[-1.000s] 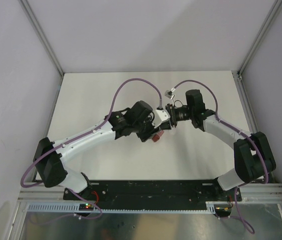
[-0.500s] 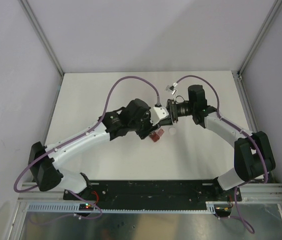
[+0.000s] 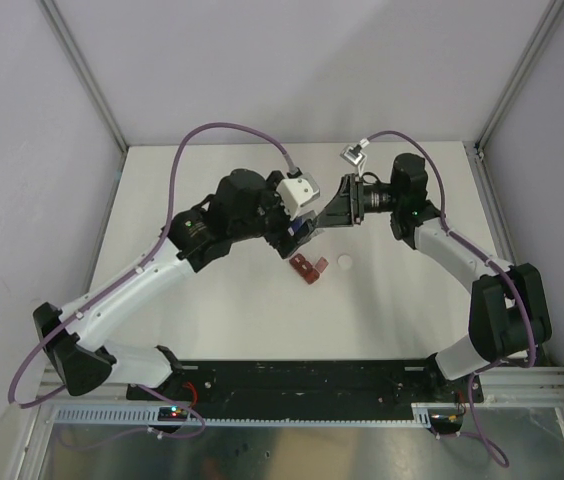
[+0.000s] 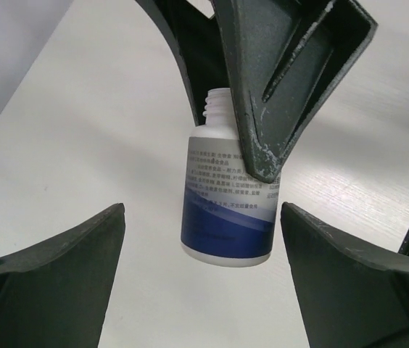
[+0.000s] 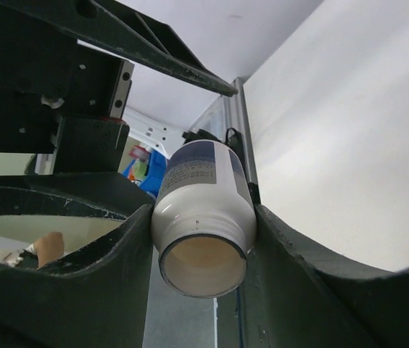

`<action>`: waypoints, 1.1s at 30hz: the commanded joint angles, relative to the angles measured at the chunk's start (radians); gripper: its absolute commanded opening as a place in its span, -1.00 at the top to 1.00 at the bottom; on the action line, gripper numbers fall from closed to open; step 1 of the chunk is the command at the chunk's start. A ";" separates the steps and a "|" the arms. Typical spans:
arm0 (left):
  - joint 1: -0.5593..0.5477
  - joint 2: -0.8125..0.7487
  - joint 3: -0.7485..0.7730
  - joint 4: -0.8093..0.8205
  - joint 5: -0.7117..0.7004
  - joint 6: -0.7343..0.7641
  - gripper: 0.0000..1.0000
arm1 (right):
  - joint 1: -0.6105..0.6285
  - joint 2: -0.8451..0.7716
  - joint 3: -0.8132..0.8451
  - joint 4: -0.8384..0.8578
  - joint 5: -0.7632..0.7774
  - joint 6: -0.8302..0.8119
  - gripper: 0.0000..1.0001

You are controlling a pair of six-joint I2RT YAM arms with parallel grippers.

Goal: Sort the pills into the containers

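The containers, a dark red pill box, lie on the white table in the top view, below both grippers. A white bottle with a blue label has no cap, and its threaded neck is bare. My right gripper is shut on this bottle, whose open mouth faces the right wrist camera. My left gripper stands open just short of the bottle's base, touching nothing. In the top view the left gripper and the right gripper meet above the table's middle. No pills show in any view.
A round white cap lies on the table just right of the pill box. Grey walls with metal frame rails close in the table on three sides. Purple cables loop above both arms.
My left gripper has opened and drawn back from the bottle. Both grippers have risen and shifted toward the far side. The white cap now lies on the table by the pill box.
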 commanded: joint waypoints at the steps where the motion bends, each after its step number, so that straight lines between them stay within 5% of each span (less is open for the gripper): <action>1: 0.008 -0.041 0.037 0.045 0.052 -0.023 -0.82 | -0.012 0.005 0.046 0.230 -0.043 0.211 1.00; 11: 0.012 -0.044 0.023 0.069 0.120 -0.026 -0.95 | -0.025 0.026 0.045 0.351 -0.049 0.342 1.00; 33: 0.017 -0.043 -0.016 0.098 0.082 0.013 -0.45 | -0.025 0.009 0.046 0.350 -0.061 0.354 1.00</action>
